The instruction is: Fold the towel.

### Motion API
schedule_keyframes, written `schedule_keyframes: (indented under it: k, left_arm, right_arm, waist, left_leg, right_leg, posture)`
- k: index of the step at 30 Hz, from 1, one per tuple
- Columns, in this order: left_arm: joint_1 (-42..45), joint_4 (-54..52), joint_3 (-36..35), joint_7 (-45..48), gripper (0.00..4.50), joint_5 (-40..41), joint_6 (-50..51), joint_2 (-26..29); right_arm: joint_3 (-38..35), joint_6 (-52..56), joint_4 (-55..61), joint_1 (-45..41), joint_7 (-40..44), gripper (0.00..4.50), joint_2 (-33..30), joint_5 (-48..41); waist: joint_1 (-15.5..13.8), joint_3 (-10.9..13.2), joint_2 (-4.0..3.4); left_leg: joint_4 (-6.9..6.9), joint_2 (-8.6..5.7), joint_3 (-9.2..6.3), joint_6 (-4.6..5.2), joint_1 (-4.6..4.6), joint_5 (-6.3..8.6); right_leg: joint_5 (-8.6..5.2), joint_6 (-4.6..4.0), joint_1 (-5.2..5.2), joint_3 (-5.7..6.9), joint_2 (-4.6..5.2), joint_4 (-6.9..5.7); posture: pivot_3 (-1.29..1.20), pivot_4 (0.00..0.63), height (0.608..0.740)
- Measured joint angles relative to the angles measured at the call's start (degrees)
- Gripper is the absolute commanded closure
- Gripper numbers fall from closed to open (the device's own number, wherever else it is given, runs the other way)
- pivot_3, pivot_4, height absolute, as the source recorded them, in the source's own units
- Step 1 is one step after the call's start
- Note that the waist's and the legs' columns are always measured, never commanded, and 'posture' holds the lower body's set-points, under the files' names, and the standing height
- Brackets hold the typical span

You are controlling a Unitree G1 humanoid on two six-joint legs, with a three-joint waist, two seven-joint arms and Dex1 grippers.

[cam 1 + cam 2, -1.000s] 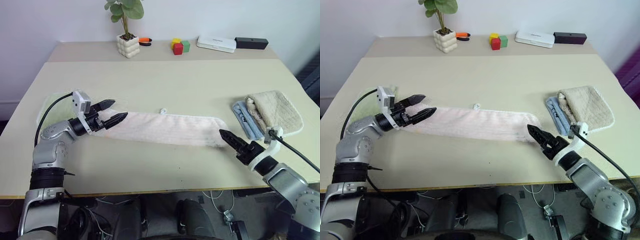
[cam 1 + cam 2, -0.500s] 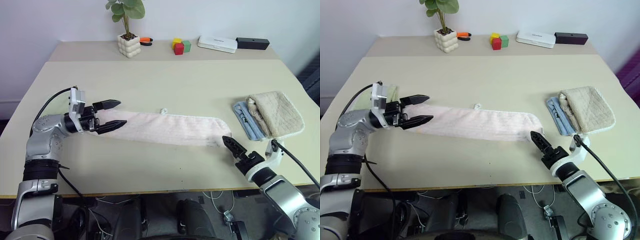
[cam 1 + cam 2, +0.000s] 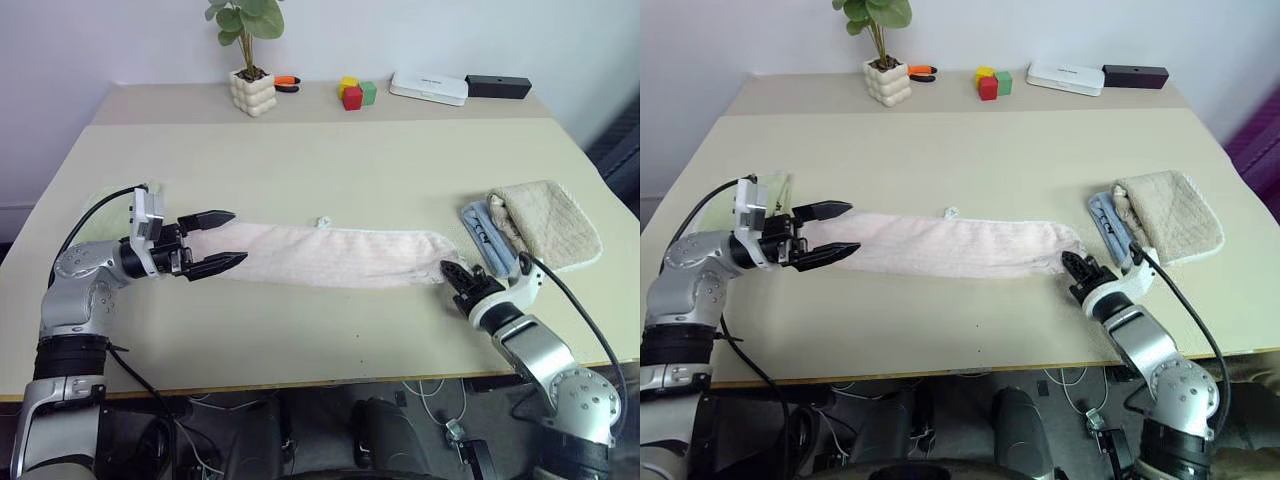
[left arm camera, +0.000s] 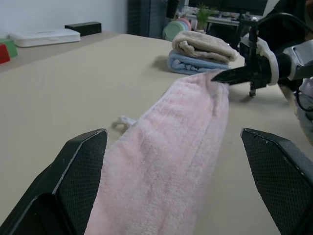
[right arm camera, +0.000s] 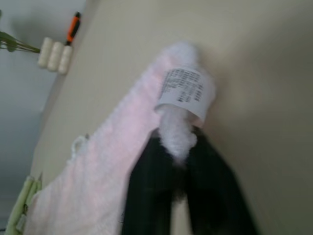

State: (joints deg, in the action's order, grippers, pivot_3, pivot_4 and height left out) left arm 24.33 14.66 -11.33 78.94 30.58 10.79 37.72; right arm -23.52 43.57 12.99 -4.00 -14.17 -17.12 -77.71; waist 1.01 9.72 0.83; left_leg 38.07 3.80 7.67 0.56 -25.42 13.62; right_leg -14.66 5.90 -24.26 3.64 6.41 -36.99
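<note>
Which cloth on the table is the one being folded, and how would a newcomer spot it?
On the wide beige table, look across the middle for the long pale pink terry towel lying in a strip between both arms. Unlike the beige towel stacked on blue cloth, it has a white care label.

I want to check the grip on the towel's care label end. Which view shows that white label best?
The right wrist view: the white label sits close up on the towel just above the right gripper, which is shut on that corner. In both eye views the label is too small to make out; the left wrist view shows that end from afar.
</note>
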Motion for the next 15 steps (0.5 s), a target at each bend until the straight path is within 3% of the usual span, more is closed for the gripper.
schedule_keyframes:
  k: [3, 8, 15]
  left_arm:
    - [-0.73, -0.21, -0.77, -0.79, 0.0, 0.06, -0.06, 0.04]
    - [-1.2, -0.34, -0.77, -1.77, 0.0, 0.04, -0.67, -0.07]
    - [-1.2, 0.05, -0.78, -1.83, 0.0, 0.02, -1.49, -0.13]
  right_arm:
    - [0.4, -0.37, -2.58, -2.89, 1.34, 4.46, -1.74, 3.39]
    - [8.22, 0.99, -0.34, -2.71, 14.22, 4.46, -17.1, 16.7]
    - [15.1, -1.45, 4.43, -1.83, 27.55, 4.46, -27.09, 31.86]
  waist:
    - [-0.26, 0.01, -0.02]
    - [-0.32, 0.03, -0.04]
    - [-0.28, 0.02, -0.02]
  left_leg:
    - [0.0, -0.01, 0.0, 0.02, -0.03, 0.01]
    - [0.01, -0.04, 0.02, 0.05, -0.04, 0.03]
    - [0.01, -0.03, 0.04, 0.05, -0.04, 0.03]
  right_leg:
    - [0.0, 0.01, -0.01, 0.0, 0.01, 0.0]
    - [-0.01, 0.0, -0.03, 0.0, 0.05, 0.01]
    - [0.0, 0.01, -0.06, 0.0, 0.04, 0.02]
  posture:
    - [0.0, 0.15, 0.735]
    - [0.0, 0.15, 0.735]
    - [0.0, 0.15, 0.735]
